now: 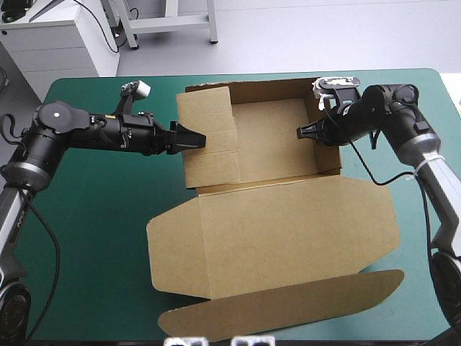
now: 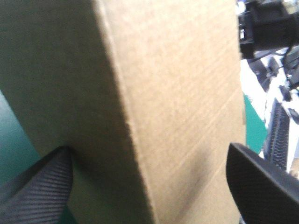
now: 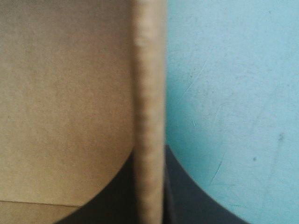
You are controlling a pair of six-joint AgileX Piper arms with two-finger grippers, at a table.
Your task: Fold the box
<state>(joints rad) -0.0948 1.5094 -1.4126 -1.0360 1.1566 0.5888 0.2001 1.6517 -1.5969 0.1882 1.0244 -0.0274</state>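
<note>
The brown box [image 1: 288, 231] lies mid-table as an open tray at the back, with its lid flat toward the front edge. My left gripper [image 1: 193, 139] is open at the tray's left wall [image 1: 209, 137], which leans inward over the floor. In the left wrist view the black fingers [image 2: 37, 191] stand wide apart with that folded board [image 2: 173, 107] between them. My right gripper [image 1: 306, 132] is shut on the tray's upright right wall [image 1: 328, 155]. In the right wrist view the wall's edge [image 3: 150, 93] runs straight up between the nearly closed gripper [image 3: 150, 156].
Bare teal-green cover [image 1: 94, 238] lies left of the box and along the right side [image 1: 425, 274]. The lid's rounded tuck flap [image 1: 288, 306] reaches close to the table's front edge. The right arm [image 2: 266, 28] shows beyond the board in the left wrist view.
</note>
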